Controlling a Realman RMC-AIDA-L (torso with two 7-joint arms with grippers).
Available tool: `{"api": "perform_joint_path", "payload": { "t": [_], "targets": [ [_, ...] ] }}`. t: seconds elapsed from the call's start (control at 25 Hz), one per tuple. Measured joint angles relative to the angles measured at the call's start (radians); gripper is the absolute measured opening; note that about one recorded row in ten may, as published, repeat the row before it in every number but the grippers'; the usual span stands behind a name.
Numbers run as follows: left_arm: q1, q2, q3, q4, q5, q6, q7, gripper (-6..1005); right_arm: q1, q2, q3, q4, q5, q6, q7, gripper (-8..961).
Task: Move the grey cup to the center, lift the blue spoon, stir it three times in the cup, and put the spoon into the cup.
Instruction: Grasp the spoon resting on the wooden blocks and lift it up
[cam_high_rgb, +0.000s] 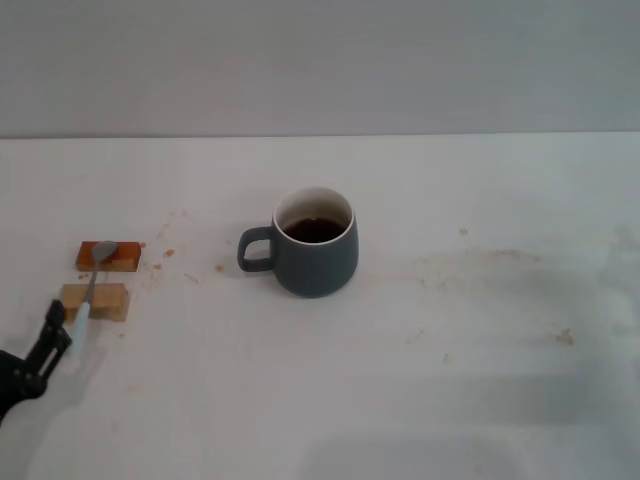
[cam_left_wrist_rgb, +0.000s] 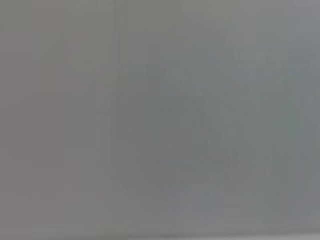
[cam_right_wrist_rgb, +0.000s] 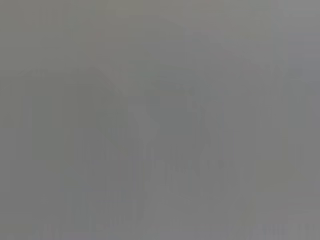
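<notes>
grey cup (cam_high_rgb: 317, 255) upright near the middle of the white table (cam_high_rgb: 450, 380), handle toward the robot's left, dark liquid inside. blue spoon (cam_high_rgb: 92, 288) well off to the left, lying across an orange-brown block (cam_high_rgb: 108, 257) and a tan block (cam_high_rgb: 96, 301). left gripper (cam_high_rgb: 55, 325) at the handle's near end; grip state impossible to tell. both wrist views blank grey.
</notes>
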Motion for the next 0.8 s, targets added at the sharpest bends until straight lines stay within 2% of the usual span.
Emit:
{"api": "perform_joint_path", "payload": {
  "t": [0.2,0.8],
  "targets": [
    [-0.002,0.002,0.032,0.000,0.000,-0.059,0.006,744,-0.009,0.003,0.003,0.021,0.001,-0.019,-0.003,-2],
    [-0.022,0.003,0.072,0.000,0.007,-0.124,0.054,736,-0.027,0.004,-0.005,0.067,-0.005,-0.031,-0.005,-2]
  ]
}}
